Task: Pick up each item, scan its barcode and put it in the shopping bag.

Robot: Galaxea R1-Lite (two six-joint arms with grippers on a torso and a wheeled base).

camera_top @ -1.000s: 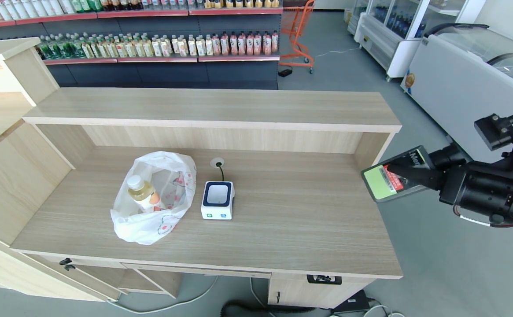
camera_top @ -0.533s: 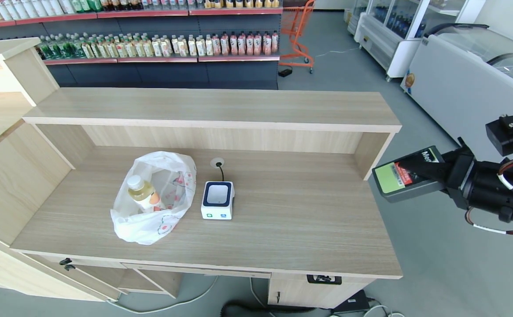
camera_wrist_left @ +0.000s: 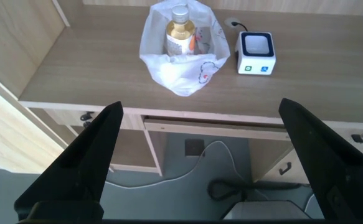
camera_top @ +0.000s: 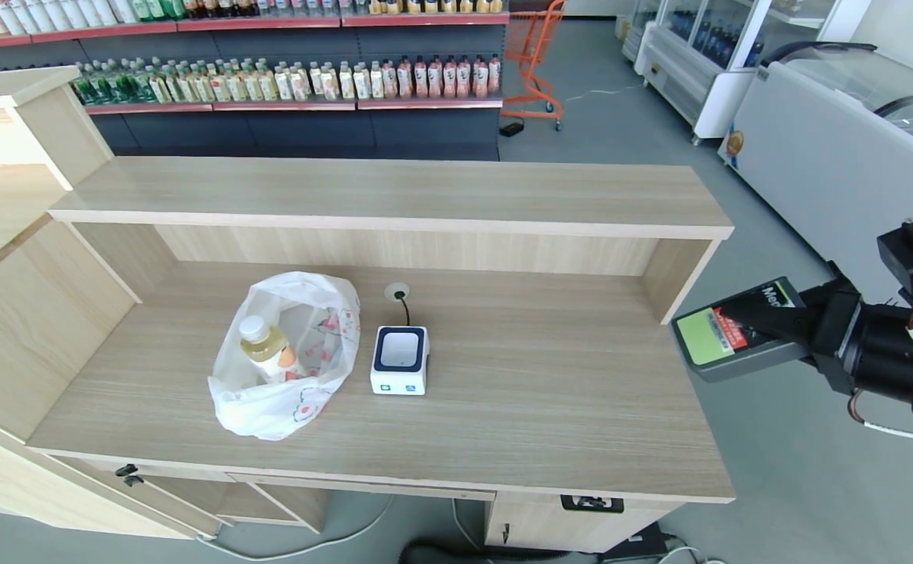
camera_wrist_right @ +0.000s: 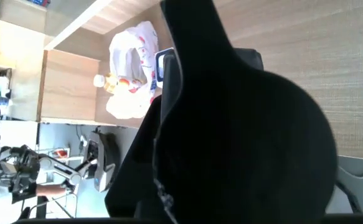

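Wood-grain counter (camera_top: 550,392) fills the middle of the head view, with a white shopping bag (camera_top: 299,392) standing open on its left part and a bottle (camera_top: 264,348) of yellow drink upright inside it. Just beside the bag, on its right and not touching it, sits the white barcode scanner (camera_top: 400,360), window facing up, its cable running to a hole at the back. Off the counter's right end, out over the floor, the right gripper (camera_top: 738,329) is clamped on a dark box (camera_top: 699,345) with a green end face; one finger (camera_top: 769,313) lies across the box's upper side, and the box points toward the counter without touching it. From the left wrist, the left gripper (camera_wrist_left: 203,155) hangs in front of the counter's near edge, its two fingers spread wide with nothing between them; bag, bottle and scanner lie well beyond it on the counter top. From the right wrist, a dark mass of finger and box sits close to the lens, and where one ends I cannot tell; past it the bag, bottle and scanner show on the counter.
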